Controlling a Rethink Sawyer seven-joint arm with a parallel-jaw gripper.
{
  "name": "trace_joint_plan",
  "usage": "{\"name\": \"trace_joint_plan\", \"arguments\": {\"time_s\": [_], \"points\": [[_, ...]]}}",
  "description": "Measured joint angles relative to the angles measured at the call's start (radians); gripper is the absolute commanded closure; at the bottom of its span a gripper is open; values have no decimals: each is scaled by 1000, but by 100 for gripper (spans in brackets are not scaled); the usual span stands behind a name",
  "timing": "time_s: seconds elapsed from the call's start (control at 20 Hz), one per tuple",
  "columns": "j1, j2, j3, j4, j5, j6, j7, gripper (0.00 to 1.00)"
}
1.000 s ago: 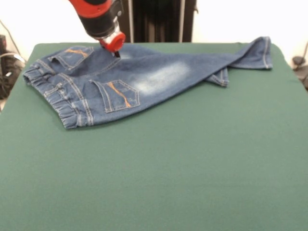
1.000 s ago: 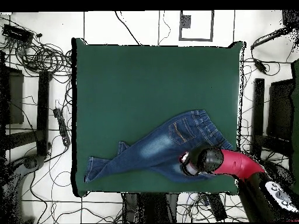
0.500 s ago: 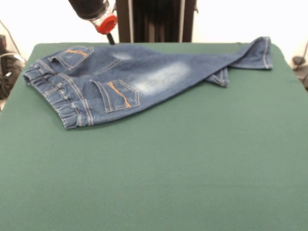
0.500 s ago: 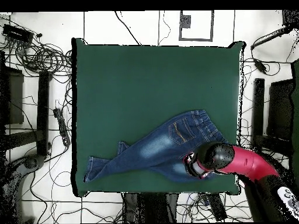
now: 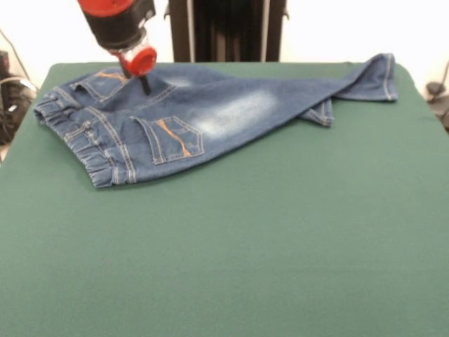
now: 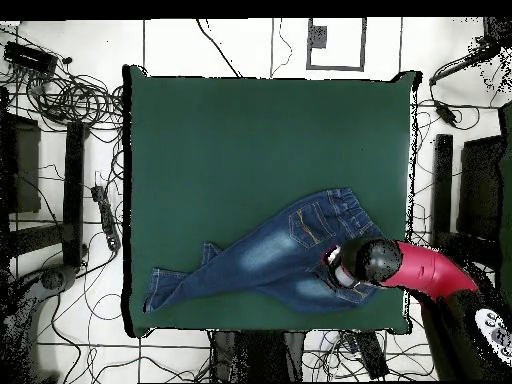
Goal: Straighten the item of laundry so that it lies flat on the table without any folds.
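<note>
The blue denim jeans point(image 5: 217, 112) lie on the green table point(image 5: 280, 246) near its far edge. The gathered waistband point(image 5: 84, 144) is at the left and the back pockets face up. The legs run right, one lying over the other. One hem reaches the far right corner point(image 5: 382, 77) and the other hem point(image 5: 319, 112) sticks out below it. My gripper point(image 5: 144, 86) hangs over the seat of the jeans beside the far pocket, its tips apart at the denim, holding nothing that I can see. In the overhead view the gripper point(image 6: 335, 262) is over the waist end of the jeans point(image 6: 260, 262).
The robot's dark pedestal point(image 5: 224, 28) stands behind the table's far edge. In the overhead view, cables point(image 6: 70, 100) and stands lie on the floor around the table point(image 6: 250, 140). The red arm point(image 6: 425, 272) reaches in from the lower right.
My gripper rose off the jeans' far edge, then moved towards the waistband side and is now over the seat. The jeans have not moved.
</note>
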Motion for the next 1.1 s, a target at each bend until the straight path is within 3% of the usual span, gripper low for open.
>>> {"name": "trace_joint_plan", "arguments": {"time_s": [0.45,1.1], "points": [[0,97,5,-84,-51,-120,0,0],[-20,106,63,-121,-120,-35,0,0]]}}
